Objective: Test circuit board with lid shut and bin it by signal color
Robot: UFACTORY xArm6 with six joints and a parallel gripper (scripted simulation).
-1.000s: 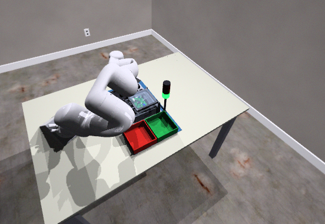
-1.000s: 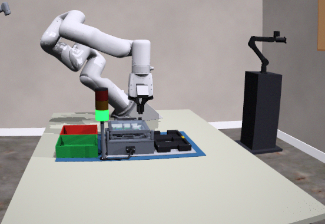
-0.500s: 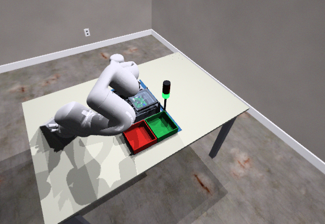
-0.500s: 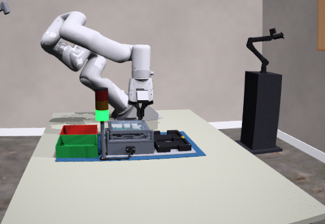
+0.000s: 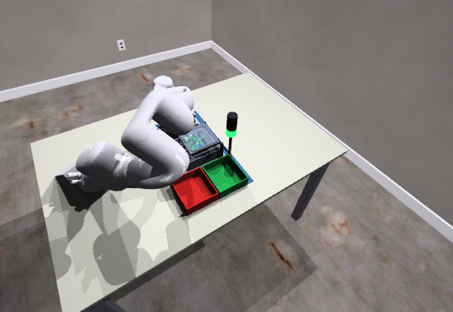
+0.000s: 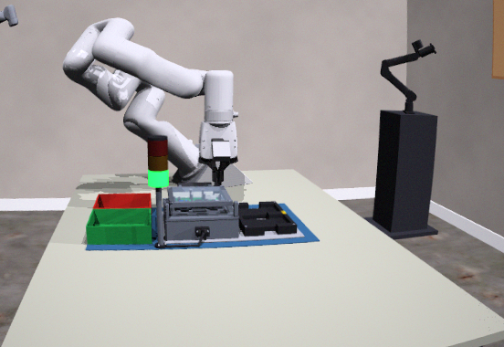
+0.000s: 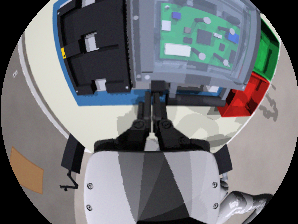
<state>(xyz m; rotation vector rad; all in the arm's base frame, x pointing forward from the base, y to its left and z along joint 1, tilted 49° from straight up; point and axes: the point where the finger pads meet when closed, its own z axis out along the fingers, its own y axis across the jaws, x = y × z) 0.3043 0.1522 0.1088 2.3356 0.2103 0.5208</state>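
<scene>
The green circuit board [image 7: 200, 32] lies in the grey tester [image 6: 201, 217] under its shut clear lid [image 5: 199, 137]. The signal tower [image 6: 158, 164] beside the tester shows green. My gripper [image 6: 218, 181] is shut and empty, pointing down just above the tester's far edge, the side away from the cable socket. In the wrist view its fingertips [image 7: 154, 102] stand over the lid's near edge by the handle. The black tray [image 6: 267, 218] lies to the right of the tester with both pockets empty. The green bin [image 6: 120, 226] and red bin [image 6: 122, 201] stand left of the tester.
All these things rest on a blue bench mat [image 6: 301, 236] on a cream table. A black pedestal with a camera arm [image 6: 406, 170] stands on the floor to the right. My arm's elbow hangs over the table behind the tester.
</scene>
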